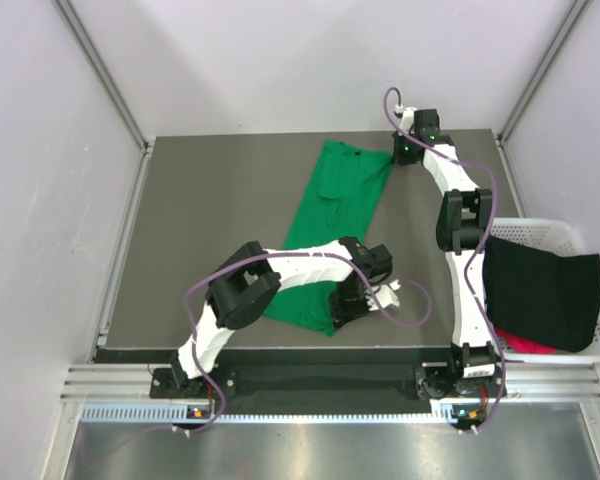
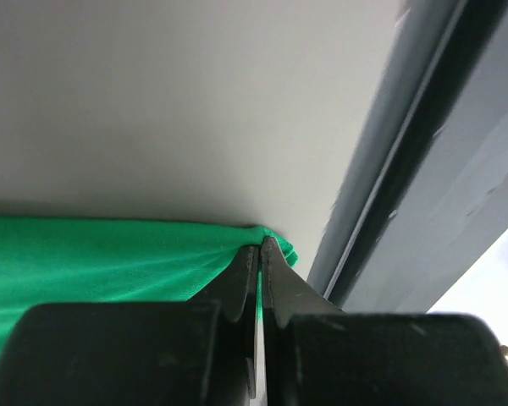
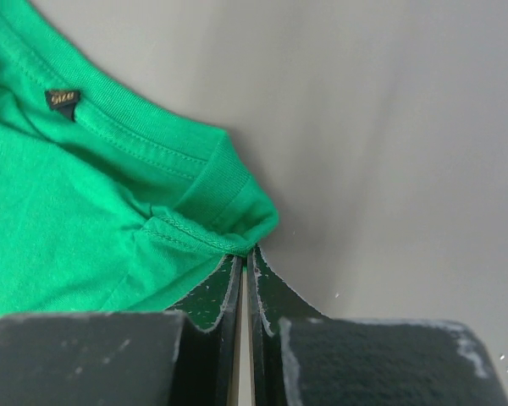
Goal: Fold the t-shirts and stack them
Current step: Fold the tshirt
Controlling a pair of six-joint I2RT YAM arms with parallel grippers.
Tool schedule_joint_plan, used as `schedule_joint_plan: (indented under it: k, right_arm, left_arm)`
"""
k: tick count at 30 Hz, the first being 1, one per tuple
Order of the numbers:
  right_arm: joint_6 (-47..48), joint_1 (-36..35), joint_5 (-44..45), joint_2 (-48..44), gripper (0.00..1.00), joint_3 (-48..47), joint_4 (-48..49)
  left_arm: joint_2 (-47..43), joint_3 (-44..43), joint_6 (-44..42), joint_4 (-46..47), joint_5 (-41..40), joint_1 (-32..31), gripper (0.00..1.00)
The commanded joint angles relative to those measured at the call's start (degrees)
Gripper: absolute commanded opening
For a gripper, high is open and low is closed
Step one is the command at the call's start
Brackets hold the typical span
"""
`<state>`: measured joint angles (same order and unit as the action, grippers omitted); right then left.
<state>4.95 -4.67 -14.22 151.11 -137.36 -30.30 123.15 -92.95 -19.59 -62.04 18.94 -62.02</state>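
Green t-shirt [image 1: 335, 215]: stretched lower centre to upper centre.
Left tool [image 2: 260, 247]: clamped on lower hem.
Right tool [image 3: 245, 254]: clamped on collar end.

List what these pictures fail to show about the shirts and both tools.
1. Top view: the red t-shirt lies mostly under the black t-shirt in the basket; its shape is hidden.
2. Top view: the green t-shirt has part of its near half under the left arm.
3. Right wrist view: the collar label is too small to read.
4. Wrist views: the left tool and right tool hide how deep their cloth sits.
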Motion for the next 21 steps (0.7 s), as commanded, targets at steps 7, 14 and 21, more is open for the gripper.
schedule_joint_plan:
  k: [7, 14, 21]
  right_arm:
    - [-1.6, 0.0, 2.0, -8.1, 0.45, 7.5, 11.4]
    - [-3.5, 0.6, 3.8, -19.2, 0.55, 12.9, 12.1]
    - [-7.8, 0.7, -3.7, -44.3, 0.54, 44.0, 10.3]
  left_arm:
    - [-2.6, -5.2, -0.4, -2.6, 4.1, -3.4, 0.01]
    - [-15.0, -12.2, -0.9, -5.2, 0.6, -3.0, 0.51]
    - [-24.2, -10.1, 1.3, -1.1, 1.5, 11.3, 0.61]
